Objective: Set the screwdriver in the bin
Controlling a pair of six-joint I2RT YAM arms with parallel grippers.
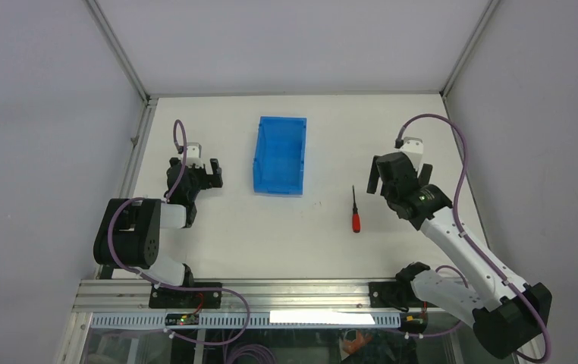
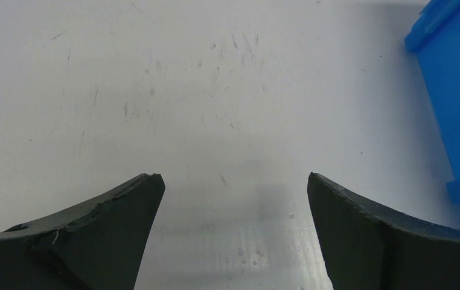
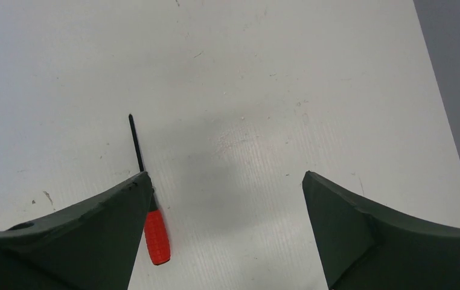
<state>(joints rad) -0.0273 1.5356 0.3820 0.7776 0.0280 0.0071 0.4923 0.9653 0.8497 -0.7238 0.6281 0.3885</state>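
On the white table [image 1: 324, 243], between the two arms, the screwdriver [image 1: 355, 212] lies flat, with its red handle toward the near edge and its black shaft pointing away. Bare tabletop separates it from the bin [image 1: 279, 155], which stands to its left, well apart; only the bin's own blue floor shows inside. The right gripper [image 3: 227, 176] hangs over the table with jaws spread wide, gripping nothing. Its left finger [image 3: 95, 229] sits just beside the screwdriver and hides part of it; whether they touch is unclear. The left gripper [image 2: 234, 176] is likewise spread wide and unladen, with the bin's wall at its right.
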